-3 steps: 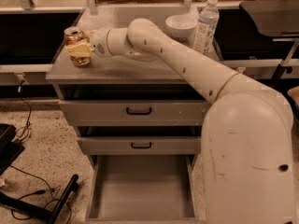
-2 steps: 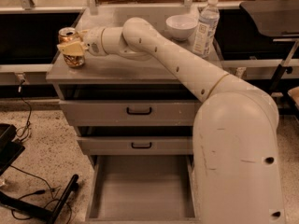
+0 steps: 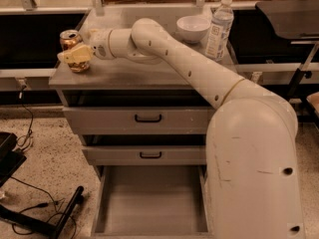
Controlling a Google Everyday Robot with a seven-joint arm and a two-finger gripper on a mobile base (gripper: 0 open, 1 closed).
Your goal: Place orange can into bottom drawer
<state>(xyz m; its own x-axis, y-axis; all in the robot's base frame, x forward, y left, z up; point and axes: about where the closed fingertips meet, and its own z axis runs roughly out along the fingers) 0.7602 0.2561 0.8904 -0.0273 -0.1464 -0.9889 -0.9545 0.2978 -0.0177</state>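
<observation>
The gripper (image 3: 76,56) had its fingers open around the orange can (image 3: 69,37) — upright between them. The bottom drawer (image 3: 149,198) lay open well below the fingers — the carry probably needed a firm hold, clearing the cabinet top (image 3: 149,74) before lowering.

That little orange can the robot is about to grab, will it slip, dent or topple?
The orange can looks like thin, smooth metal, so it is probably light, a bit slippery, and might dent under a hard squeeze. It is upright near the left edge of the cabinet top, with the tool open around its middle. Being round, it would likely roll if tipped.
</observation>
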